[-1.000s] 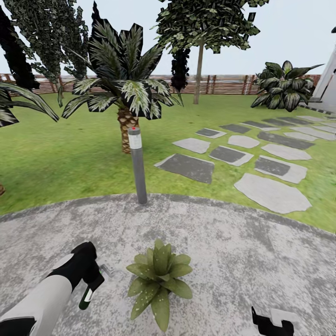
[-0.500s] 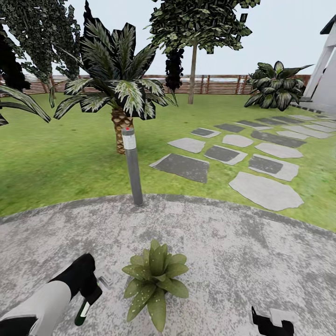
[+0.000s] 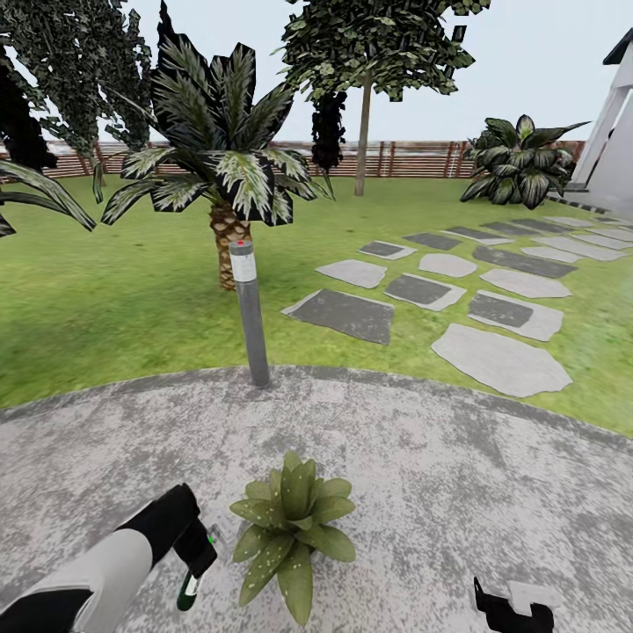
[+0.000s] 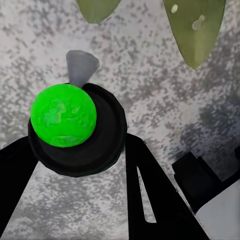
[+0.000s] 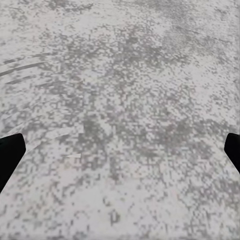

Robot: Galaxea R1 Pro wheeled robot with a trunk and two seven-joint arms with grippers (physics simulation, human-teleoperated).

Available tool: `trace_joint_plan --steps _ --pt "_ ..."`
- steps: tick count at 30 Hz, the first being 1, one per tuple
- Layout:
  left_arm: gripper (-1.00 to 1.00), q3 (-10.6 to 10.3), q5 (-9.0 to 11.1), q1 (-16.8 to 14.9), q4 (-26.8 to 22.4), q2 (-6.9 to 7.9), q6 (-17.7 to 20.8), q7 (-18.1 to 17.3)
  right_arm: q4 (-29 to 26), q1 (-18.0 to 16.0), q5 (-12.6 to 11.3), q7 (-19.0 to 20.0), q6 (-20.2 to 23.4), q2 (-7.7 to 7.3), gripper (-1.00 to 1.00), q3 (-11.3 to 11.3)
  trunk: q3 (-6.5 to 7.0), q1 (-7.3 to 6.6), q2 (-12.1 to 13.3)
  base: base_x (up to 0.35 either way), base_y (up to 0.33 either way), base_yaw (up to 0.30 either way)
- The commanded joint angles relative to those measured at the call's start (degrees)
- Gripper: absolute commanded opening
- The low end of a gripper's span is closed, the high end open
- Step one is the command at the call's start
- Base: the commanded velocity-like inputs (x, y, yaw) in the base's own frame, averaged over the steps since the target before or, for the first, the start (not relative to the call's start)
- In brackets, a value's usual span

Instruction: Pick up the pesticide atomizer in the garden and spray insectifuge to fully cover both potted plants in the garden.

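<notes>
Left gripper (image 3: 195, 563): clenched on the slim dark green-black pesticide atomizer (image 3: 188, 591), which hangs between its fingers.
Atomizer's place: just beside the low speckled green potted plant (image 3: 293, 527), above the mottled grey stone patio (image 3: 440, 492).
Right gripper (image 5: 120, 150): released, fingers wide apart over bare patio.

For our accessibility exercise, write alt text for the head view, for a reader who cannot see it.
The left gripper holds the pesticide atomizer low beside a small potted plant on the grey stone patio. Beyond stand a bollard lamp, a palm, lawn and stepping stones.
</notes>
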Motion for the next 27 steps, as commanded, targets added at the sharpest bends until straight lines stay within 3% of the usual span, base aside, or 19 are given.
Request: trace_joint_plan --steps 1,7,9,10,13,14,16,19,27 --pt "-1.00 0.2 -0.3 -0.1 -0.1 0.07 0.4 -0.3 0.1 0.0 0.6 -0.1 -0.2 0.00 1.00 -0.4 -0.05 -0.01 0.0 0.000 0.000 0.000" --pt "-1.00 -0.2 -0.8 0.1 0.0 1.30 3.7 -0.2 0.1 -0.1 0.6 -0.1 -0.3 0.00 1.00 -0.4 -0.05 -0.01 0.0 0.000 0.000 0.000" --pt "-1.00 -0.1 -0.9 -0.2 -0.1 3.54 3.7 -0.2 0.1 0.0 0.6 -0.1 -0.2 0.00 1.00 -0.4 -0.05 -0.01 0.0 0.000 0.000 0.000" --pt "-1.00 -0.1 -0.9 -0.2 -0.2 3.80 3.8 0.0 0.1 -0.1 0.6 -0.1 -0.2 0.00 1.00 -0.4 -0.05 -0.01 0.0 0.000 0.000 0.000" --pt "-1.00 -0.1 -0.9 -0.2 -1.6 3.89 3.9 0.1 0.1 0.0 0.6 -0.1 -0.2 0.00 1.00 -0.4 -0.05 -0.01 0.0 0.000 0.000 0.000" --pt "-1.00 -0.2 -1.4 -0.3 -6.6 3.73 7.9 0.0 0.1 0.0 0.6 -0.1 -0.3 0.00 1.00 -0.4 -0.05 -0.01 0.0 0.000 0.000 0.000" --pt "-1.00 -0.1 -4.3 -0.3 -8.9 3.54 9.0 -0.1 0.1 0.0 0.6 -0.1 -0.2 0.00 1.00 -0.4 -0.05 -0.01 0.0 0.000 0.000 0.000" --pt "-1.00 -0.2 -6.4 0.1 -9.5 3.37 9.2 -0.2 0.1 -0.1 0.6 -0.1 -0.2 0.00 1.00 -0.4 -0.05 -0.01 0.0 0.000 0.000 0.000" --pt "-1.00 -0.3 -6.8 0.6 -8.8 3.57 8.8 0.0 0.1 -0.1 0.6 -0.1 -0.2 0.00 1.00 -0.4 -0.05 -0.01 0.0 0.000 0.000 0.000"
